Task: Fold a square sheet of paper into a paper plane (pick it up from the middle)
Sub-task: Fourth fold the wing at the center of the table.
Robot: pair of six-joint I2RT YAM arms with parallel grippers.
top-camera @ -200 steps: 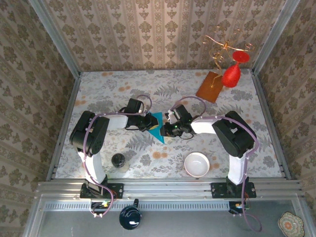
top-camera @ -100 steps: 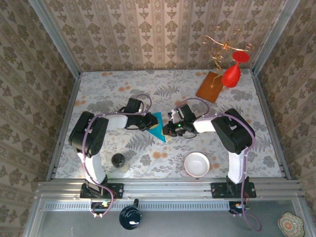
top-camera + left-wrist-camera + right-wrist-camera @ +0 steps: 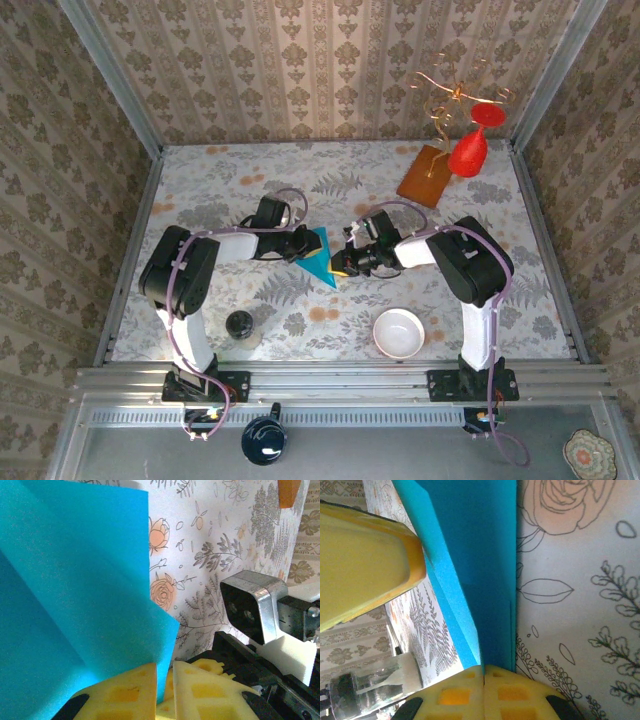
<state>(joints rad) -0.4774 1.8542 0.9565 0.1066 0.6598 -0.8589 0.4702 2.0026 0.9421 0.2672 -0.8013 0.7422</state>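
Top external is showing the creased teal paper sheet (image 3: pixel 322 262) lying mid tabletop (image 3: pixel 230 170); left end effector (image 3: pixel 165 685) is slightly open over it and right end effector (image 3: pixel 484 682) is pinching an edge. Likely light, floppy, tear-prone; I'm judging that gripping near the creases is safest

No legible text or labels.

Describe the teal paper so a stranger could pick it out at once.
Find the floral table. At its middle, the left gripper and right gripper meet on the teal paper. It is the one thin, pointed, bright-blue shape there.
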